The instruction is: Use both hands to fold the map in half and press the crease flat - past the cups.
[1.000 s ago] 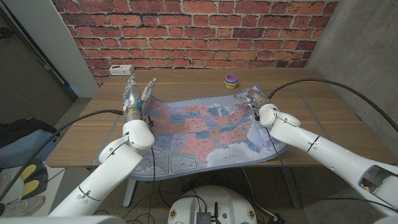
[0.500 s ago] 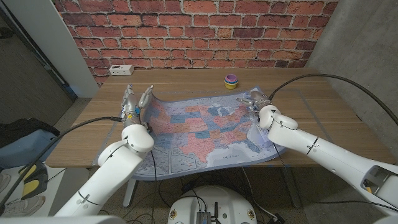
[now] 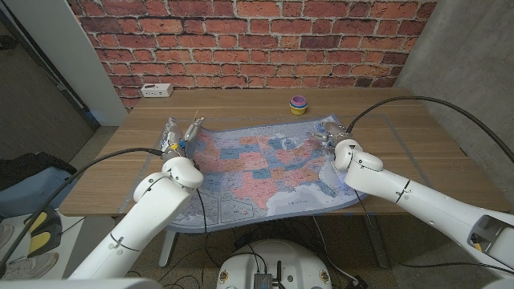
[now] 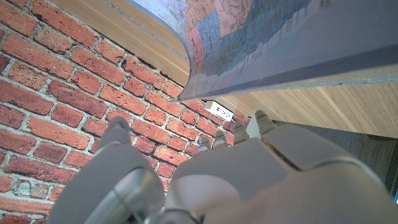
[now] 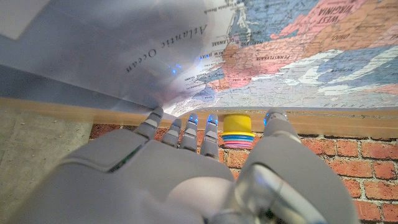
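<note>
The map (image 3: 261, 164) lay spread open across the middle of the frame, its near edge hanging over the table (image 3: 418, 132) front, so I judged the fold barely begun: no half turned over, no crease made. My left hand (image 3: 178, 134) sat at the map's left far corner, left of centre, fingers reaching out by the lifted edge; whether it pinched the paper I could not tell. My right hand (image 3: 331, 132) sat at the right far corner, right of centre, and its hold was equally unclear to me. The stacked cups (image 3: 298, 104) stood beyond the map, above centre, near but apart from it. Left to do: bring one half over, align edges, press the crease.
</note>
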`<action>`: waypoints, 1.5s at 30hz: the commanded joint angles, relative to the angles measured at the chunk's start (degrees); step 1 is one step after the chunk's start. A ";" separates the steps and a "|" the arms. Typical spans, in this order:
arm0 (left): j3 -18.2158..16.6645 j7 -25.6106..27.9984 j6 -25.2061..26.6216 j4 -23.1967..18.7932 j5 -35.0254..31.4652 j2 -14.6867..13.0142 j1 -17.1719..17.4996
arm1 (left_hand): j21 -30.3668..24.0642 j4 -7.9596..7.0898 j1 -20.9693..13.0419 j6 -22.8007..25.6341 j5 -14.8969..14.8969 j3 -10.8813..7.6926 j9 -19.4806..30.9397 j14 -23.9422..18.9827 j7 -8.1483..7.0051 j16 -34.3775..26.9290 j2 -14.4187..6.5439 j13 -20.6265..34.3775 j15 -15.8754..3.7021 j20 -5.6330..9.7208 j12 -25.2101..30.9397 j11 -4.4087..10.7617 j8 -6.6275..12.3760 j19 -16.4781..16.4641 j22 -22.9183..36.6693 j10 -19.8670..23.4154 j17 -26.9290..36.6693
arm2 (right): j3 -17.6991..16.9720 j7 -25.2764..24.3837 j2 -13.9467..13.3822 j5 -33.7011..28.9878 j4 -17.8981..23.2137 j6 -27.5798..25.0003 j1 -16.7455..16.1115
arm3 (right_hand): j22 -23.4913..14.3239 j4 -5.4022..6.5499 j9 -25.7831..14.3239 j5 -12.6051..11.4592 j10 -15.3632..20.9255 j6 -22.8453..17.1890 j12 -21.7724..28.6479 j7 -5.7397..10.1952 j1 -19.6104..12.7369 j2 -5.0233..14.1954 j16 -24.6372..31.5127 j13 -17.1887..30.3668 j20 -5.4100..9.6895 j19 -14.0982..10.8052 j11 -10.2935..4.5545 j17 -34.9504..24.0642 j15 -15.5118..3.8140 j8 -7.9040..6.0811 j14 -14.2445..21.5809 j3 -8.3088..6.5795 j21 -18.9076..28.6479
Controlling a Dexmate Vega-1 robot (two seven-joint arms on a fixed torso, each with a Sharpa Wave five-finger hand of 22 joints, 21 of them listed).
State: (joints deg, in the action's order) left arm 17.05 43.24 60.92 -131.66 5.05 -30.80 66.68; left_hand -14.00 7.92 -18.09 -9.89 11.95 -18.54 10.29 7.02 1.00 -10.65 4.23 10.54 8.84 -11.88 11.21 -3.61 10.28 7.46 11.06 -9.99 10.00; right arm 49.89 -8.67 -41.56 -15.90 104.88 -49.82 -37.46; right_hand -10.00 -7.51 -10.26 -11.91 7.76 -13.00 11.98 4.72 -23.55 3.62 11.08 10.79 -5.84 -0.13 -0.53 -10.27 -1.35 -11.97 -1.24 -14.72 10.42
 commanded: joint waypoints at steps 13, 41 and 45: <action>4.03 0.90 19.07 5.68 3.55 5.22 -10.50 | -1.03 1.48 -11.60 5.92 -1.11 -2.97 0.20 -9.04 5.59 -1.46 -2.63 0.55 -0.86 -0.51 3.25 -3.52 3.17 -8.71 -0.19 7.75 0.12 | 0.39 0.92 0.71 -0.29 -2.45 2.63 0.71 | -0.04 -0.59 -0.26 -0.42 0.05 0.18 -0.35 0.12 -0.88 -0.34 0.14 0.15 0.10 -0.53 -0.08 -0.10 -0.36 0.42 0.34 -0.31 0.61; 6.45 20.76 19.07 10.39 5.22 9.54 -12.25 | -10.52 2.62 -31.35 72.23 4.74 -10.42 7.46 -68.03 3.88 -24.09 -13.49 11.74 -16.58 1.06 27.17 6.88 22.70 -41.61 2.13 69.96 13.20 | -0.16 1.81 0.87 -0.47 -3.33 4.39 0.92 | -0.02 -0.97 -0.28 -0.69 0.09 0.26 -0.47 0.19 -1.62 -0.57 0.09 0.16 0.74 -1.21 0.00 -0.08 -0.39 0.68 0.46 -0.43 0.88; 6.66 20.76 19.07 10.26 1.85 10.43 -11.52 | -12.91 1.84 -32.78 71.65 5.07 -9.99 9.77 -67.84 1.81 -27.22 -13.81 14.43 -17.15 4.30 28.78 7.73 23.93 -43.57 3.58 70.34 17.15 | -0.09 2.23 0.77 -0.65 -2.99 3.63 1.00 | -0.02 -1.01 -0.28 -0.72 0.09 0.23 -0.48 0.17 -1.70 -0.62 0.07 0.17 0.98 -1.57 0.04 -0.08 -0.42 0.70 0.46 -0.42 1.01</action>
State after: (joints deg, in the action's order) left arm 23.04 62.65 79.72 -122.31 12.73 -22.31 54.50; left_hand -25.73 10.29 -48.90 62.04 16.56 -28.37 18.73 -60.84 3.86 -36.45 -8.48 23.63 -8.07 -8.93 39.22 3.46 33.44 -35.08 13.90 59.77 25.31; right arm 49.81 -7.13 -40.58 -16.08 101.44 -45.61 -36.57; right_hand -9.87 -8.30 -10.26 -12.32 7.77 -12.78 11.65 4.92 -24.54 3.10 11.08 10.78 -4.71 -1.25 -0.51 -10.27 -1.64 -11.44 -0.93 -15.04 10.86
